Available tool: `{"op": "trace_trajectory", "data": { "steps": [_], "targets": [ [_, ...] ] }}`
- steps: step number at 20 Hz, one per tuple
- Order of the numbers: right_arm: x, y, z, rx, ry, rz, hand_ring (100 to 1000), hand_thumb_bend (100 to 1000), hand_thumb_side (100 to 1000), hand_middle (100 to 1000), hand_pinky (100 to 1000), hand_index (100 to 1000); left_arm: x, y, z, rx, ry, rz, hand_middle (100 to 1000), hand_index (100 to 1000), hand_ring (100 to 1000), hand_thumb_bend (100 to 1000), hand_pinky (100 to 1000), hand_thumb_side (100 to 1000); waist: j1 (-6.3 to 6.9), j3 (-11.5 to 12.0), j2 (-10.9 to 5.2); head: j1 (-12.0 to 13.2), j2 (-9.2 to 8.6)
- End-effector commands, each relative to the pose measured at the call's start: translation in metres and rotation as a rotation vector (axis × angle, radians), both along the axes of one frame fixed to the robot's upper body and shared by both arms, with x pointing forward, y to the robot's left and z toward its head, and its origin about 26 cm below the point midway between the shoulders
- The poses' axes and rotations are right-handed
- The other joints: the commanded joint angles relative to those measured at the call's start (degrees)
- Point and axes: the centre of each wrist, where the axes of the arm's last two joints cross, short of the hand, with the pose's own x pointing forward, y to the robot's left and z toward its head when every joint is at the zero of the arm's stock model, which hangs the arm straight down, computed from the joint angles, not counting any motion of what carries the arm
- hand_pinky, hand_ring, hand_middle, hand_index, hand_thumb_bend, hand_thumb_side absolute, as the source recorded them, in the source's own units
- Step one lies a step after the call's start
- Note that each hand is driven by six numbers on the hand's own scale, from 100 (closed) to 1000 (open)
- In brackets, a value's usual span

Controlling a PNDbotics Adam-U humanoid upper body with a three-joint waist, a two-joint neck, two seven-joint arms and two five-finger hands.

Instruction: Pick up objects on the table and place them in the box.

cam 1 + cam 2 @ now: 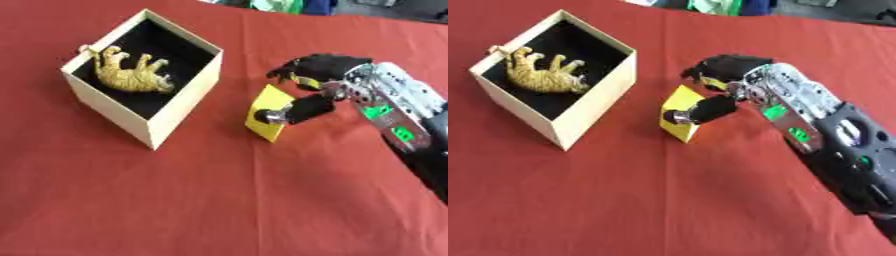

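Grasp step under way, by my reading: right robot hand (325, 82) has its fingers open above and behind the yellow block (267, 112) and its thumb pressed on the near face, but the block is not yet pinched between them. Block stands tilted on the red bench (219, 200), lower corner apparently touching the cloth; it is not lifted yet.

Box (149, 127) sits to the robot hand's left, near but apart from the block, open top toward the camera, dark lining inside. Toy tiger (131, 72) lies on its side within.

Next move, as a judgement: pinch the block, lift it clear of the box's right wall, carry it left over the opening, release beside the tiger.

Count: one box, one yellow block, one tiger, one robot hand in view. Left robot hand not visible.
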Motion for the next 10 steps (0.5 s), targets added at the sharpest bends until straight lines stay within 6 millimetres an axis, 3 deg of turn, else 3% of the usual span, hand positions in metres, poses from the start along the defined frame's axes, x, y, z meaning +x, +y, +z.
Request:
{"op": "trace_trajectory", "data": {
  "steps": [1, 10],
  "targets": [
    [-0.001, -0.002, 0.005, -0.01, -0.03, -0.01, 848, 479, 1000, 783, 811, 1000, -0.002, 0.001, 0.006, 0.02, -0.024, -0.001, 860, 812, 873, 100, 648, 842, 0.28, 0.05, -1.05, -0.1, -0.53],
    [0.004, -0.006, -0.009, -0.034, -0.055, -0.074, 814, 475, 1000, 760, 778, 1000, -0.002, 0.0, 0.007, 0.023, -0.024, -0.006, 861, 813, 874, 100, 648, 842, 0.36, 0.27, -0.92, -0.17, -0.89]
  ]
}}
